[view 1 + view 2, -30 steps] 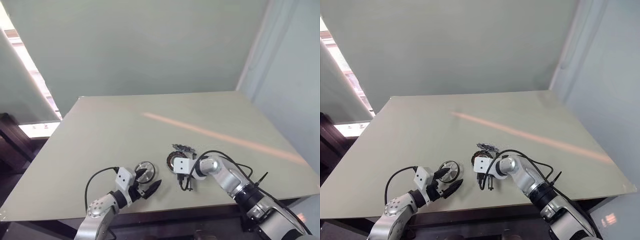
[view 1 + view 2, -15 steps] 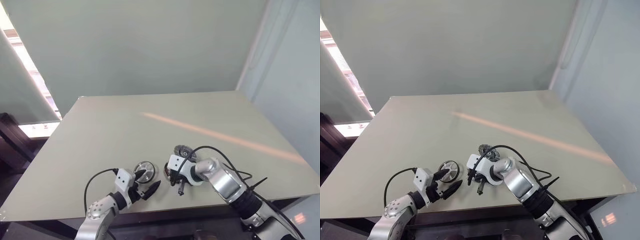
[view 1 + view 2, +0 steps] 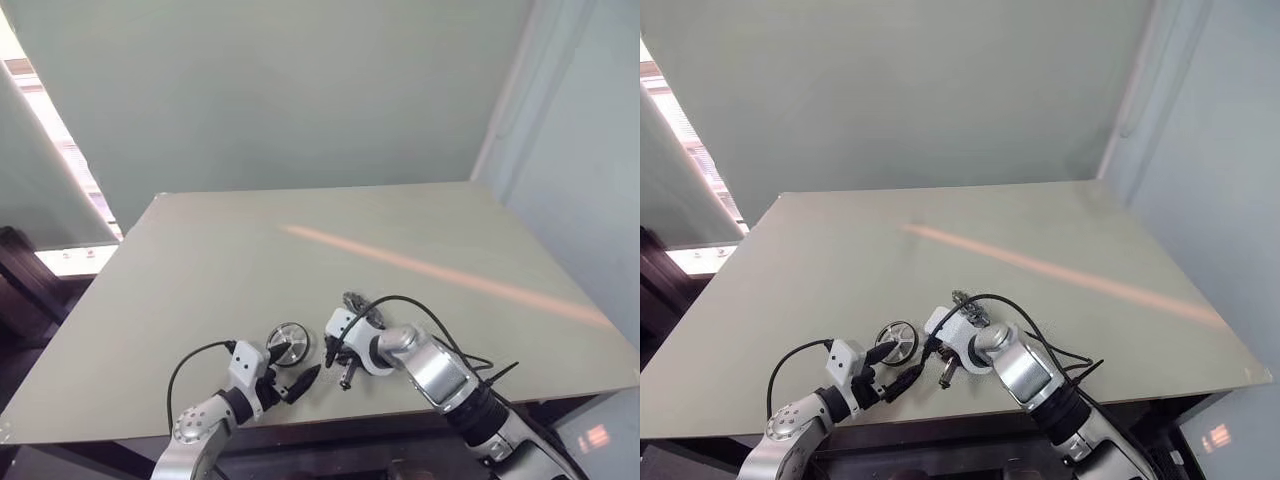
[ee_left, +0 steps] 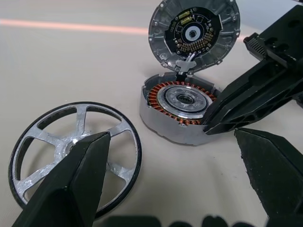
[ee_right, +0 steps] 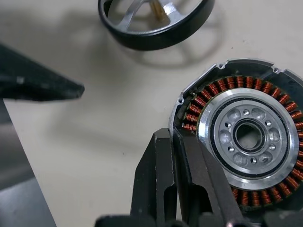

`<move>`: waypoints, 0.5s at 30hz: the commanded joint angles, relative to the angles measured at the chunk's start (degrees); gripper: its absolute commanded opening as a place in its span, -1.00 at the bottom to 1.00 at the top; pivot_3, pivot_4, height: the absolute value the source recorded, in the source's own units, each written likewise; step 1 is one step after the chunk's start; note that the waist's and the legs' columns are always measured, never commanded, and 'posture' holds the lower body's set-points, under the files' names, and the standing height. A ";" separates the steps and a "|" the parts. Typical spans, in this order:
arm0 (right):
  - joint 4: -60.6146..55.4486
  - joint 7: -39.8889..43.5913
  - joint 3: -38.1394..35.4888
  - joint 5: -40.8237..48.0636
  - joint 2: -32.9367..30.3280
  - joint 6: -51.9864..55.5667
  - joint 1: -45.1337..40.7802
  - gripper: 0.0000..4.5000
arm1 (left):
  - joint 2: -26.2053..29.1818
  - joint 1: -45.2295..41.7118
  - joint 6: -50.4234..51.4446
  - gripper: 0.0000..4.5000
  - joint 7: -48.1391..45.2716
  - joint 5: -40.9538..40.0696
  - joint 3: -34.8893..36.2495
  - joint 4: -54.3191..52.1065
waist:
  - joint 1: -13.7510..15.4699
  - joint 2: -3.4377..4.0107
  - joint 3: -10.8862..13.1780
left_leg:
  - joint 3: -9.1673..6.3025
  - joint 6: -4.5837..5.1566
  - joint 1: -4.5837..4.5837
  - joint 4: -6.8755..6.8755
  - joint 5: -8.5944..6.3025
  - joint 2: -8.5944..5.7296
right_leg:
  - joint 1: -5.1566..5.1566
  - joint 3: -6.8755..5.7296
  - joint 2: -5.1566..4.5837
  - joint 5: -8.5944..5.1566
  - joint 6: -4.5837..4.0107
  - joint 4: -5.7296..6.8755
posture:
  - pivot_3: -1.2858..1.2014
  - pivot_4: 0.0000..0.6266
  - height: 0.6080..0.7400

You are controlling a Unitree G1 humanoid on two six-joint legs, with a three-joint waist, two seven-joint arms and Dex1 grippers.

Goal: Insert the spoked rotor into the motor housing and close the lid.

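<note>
The spoked rotor (image 4: 71, 158), a silver spoked wheel with a dark rim, lies flat on the table near my left gripper (image 4: 170, 137). That gripper is open, its black fingers (image 4: 71, 189) reaching toward the rotor and the motor housing (image 4: 182, 106). The housing is a silvery cup with copper windings around a pale hub. Its lid (image 4: 194, 33), a round disc with a circuit board, stands open at the housing's far edge. My right gripper (image 5: 176, 135) is shut on the housing's rim (image 5: 189, 101), gripping it.
The parts sit near the front edge of a wide pale green table (image 3: 330, 230). A black cable (image 3: 410, 300) loops over my right wrist above the housing. Bare tabletop stretches behind and to both sides of the parts.
My right hand has moved left and rolled over, so it now covers the housing in the head views. The left gripper and the rotor have not moved.
</note>
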 commanded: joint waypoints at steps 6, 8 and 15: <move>-0.43 -5.59 -5.21 3.51 3.28 -0.19 0.41 -0.98 | -0.42 -1.31 -1.14 1.00 0.09 0.27 0.53 -1.07 | 0.02 0.00 0.00 | 0.00 0.00 -0.01 0.00 0.00 0.00 | 0.00 0.00 0.00 0.00 0.00 -0.01 | 0.03 -1.00 1.00; -0.32 -6.19 -5.45 3.96 3.43 -0.25 0.52 -0.98 | -0.51 -1.39 -1.17 1.00 0.06 0.33 0.44 -0.96 | 0.02 0.00 0.00 | -0.01 0.00 -0.01 0.00 0.00 0.00 | 0.00 -0.01 0.00 0.00 0.00 -0.01 | 0.03 -1.00 1.00; -0.32 -7.41 -5.19 5.43 3.09 -0.33 0.45 -0.98 | -0.62 -1.55 -1.21 1.00 -0.11 0.38 0.41 -0.79 | 0.01 0.00 0.00 | 0.00 0.00 -0.01 0.00 0.00 0.00 | 0.00 -0.01 0.00 0.00 0.00 -0.01 | 0.03 -1.00 1.00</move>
